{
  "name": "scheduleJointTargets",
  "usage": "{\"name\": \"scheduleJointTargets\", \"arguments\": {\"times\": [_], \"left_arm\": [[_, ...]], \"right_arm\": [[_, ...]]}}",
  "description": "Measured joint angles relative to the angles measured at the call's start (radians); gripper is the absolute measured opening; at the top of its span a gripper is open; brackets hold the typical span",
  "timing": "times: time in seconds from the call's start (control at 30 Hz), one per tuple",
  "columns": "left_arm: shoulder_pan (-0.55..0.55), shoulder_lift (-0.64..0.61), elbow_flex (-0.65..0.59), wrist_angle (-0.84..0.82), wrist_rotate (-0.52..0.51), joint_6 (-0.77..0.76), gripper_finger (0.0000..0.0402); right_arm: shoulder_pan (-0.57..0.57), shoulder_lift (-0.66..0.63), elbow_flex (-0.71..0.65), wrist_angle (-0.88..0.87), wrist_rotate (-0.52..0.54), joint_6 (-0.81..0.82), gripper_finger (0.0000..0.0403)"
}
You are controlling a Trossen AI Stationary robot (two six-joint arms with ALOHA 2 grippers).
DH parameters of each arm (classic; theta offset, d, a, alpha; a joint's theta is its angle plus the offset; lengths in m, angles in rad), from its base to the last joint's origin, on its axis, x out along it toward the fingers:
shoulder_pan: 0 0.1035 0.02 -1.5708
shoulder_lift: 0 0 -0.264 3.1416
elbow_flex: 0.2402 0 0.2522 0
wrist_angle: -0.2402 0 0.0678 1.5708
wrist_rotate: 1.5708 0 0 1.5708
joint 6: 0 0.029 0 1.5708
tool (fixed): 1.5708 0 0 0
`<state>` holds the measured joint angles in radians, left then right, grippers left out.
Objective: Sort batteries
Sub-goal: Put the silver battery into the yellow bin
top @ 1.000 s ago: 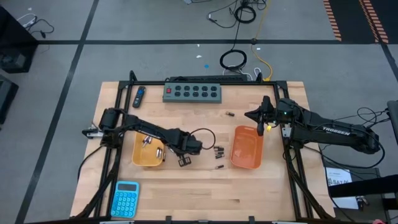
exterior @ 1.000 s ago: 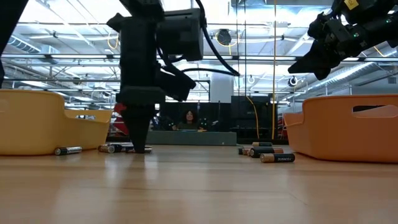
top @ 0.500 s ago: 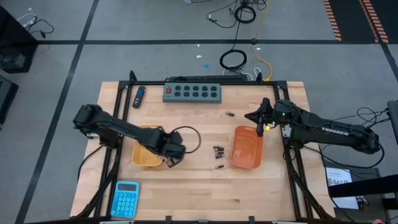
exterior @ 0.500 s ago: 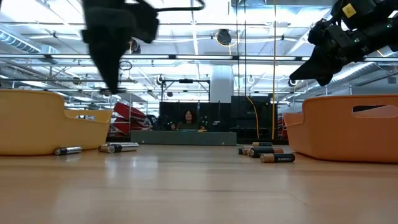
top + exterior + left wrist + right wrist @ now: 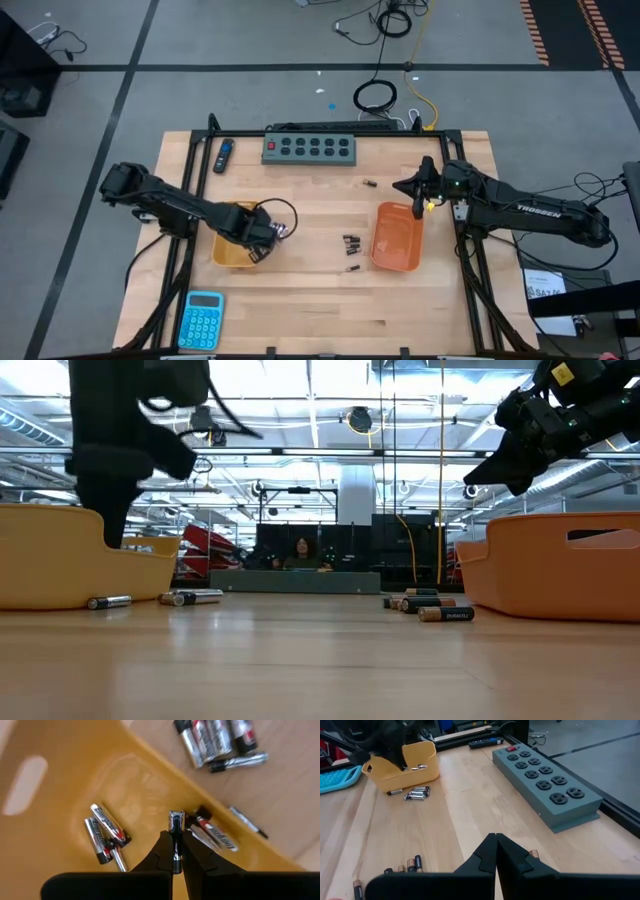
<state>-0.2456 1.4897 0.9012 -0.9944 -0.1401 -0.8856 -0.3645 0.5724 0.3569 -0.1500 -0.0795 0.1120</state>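
Observation:
My left gripper (image 5: 175, 836) hangs over the yellow bin (image 5: 228, 258), shut on a silvery battery (image 5: 175, 819). Several batteries (image 5: 106, 836) lie on the bin's floor, and more (image 5: 212, 832) rest against its wall. A cluster of batteries (image 5: 220, 740) lies on the table just outside that bin. Other batteries (image 5: 351, 241) lie on the wood left of the orange bin (image 5: 397, 238). One (image 5: 369, 183) lies farther back. My right gripper (image 5: 408, 186) hovers shut at the orange bin's far edge, holding nothing. My left gripper pinches the silvery battery between its two fingertips (image 5: 165, 842). The fingers come from above and point down, and the battery lies along them. Its free end (image 5: 175, 815) sticks out past the tips. The battery hangs clear above the yellow bin's floor.
A grey power strip (image 5: 310, 148) lies along the far edge, with a blue-and-black gadget (image 5: 223, 155) to its left. A blue calculator (image 5: 203, 318) sits near the front left corner. Bare wood lies between the two bins and along the near edge.
My left gripper has risen from the table just right of the yellow bin. It has gone toward the table's left edge, rolling about its own axis, and now hangs over the bin. It stays shut. My right arm has kept still.

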Motion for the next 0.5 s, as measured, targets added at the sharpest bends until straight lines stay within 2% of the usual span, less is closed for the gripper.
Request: {"name": "scheduleJointTargets", "arguments": {"times": [0.17,0.37,0.5], "left_arm": [[0.031,0.001,-0.071,0.075,0.032,0.0,0.0035],[0.064,0.001,-0.103,0.103,0.007,-0.053,0.0043],[0.062,0.001,-0.103,0.1,-0.009,-0.053,0.0068]], "right_arm": [[0.0,0.0,0.0,0.008,0.0,0.0,0.0],[0.0,0.0,0.0,0.005,0.0,0.003,0.0],[0.0,0.0,0.0,0.005,0.0,0.003,0.0]]}}
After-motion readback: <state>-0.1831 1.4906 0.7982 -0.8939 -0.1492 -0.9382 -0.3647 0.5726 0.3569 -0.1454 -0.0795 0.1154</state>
